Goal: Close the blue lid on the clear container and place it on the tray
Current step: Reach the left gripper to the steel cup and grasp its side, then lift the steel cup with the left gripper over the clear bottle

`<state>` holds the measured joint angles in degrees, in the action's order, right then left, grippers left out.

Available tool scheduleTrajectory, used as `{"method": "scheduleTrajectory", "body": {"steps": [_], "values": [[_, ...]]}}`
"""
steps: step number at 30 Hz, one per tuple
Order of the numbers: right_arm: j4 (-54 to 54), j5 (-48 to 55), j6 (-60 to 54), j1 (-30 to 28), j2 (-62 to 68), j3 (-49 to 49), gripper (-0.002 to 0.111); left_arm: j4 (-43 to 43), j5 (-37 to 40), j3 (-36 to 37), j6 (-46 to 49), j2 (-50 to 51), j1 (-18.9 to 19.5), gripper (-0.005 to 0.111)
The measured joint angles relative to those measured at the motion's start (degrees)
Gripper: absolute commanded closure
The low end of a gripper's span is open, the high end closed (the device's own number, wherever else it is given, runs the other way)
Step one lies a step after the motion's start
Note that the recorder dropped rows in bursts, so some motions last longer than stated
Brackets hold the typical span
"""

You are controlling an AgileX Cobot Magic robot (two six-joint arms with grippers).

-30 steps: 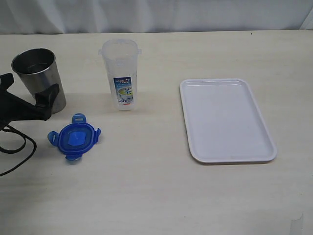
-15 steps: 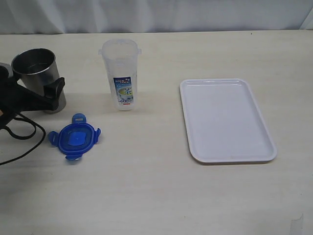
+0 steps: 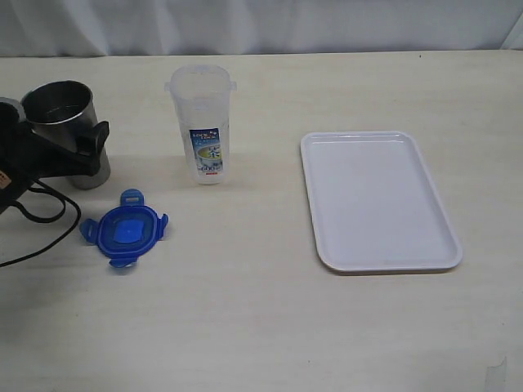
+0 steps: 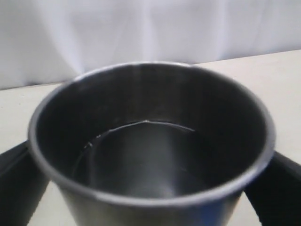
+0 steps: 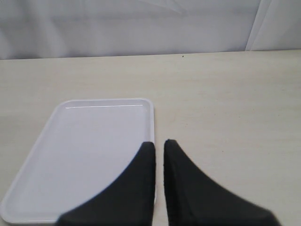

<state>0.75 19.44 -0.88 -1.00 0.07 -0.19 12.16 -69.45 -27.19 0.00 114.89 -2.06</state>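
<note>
The left gripper (image 4: 148, 188) is spread wide around the steel cup (image 3: 69, 114) by the table's (image 3: 245, 327) left edge, though whether it touches the cup is unclear. The right gripper (image 5: 159, 145) is closed on nothing by the white tray's (image 5: 84, 141) edge. The clear container (image 3: 204, 126) stands upright and uncapped toward the far edge — the blue lid (image 3: 124, 229) lies flat nearer the left edge.
</note>
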Motion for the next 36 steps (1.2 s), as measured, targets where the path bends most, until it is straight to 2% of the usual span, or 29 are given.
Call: {"method": "scheduleTrajectory", "body": {"steps": [36], "values": [[0.0, 0.1, 0.0, 0.0, 0.0, 0.0, 0.101, 0.2, 0.1, -3.8, 0.0, 2.2, 0.0, 0.002]]}}
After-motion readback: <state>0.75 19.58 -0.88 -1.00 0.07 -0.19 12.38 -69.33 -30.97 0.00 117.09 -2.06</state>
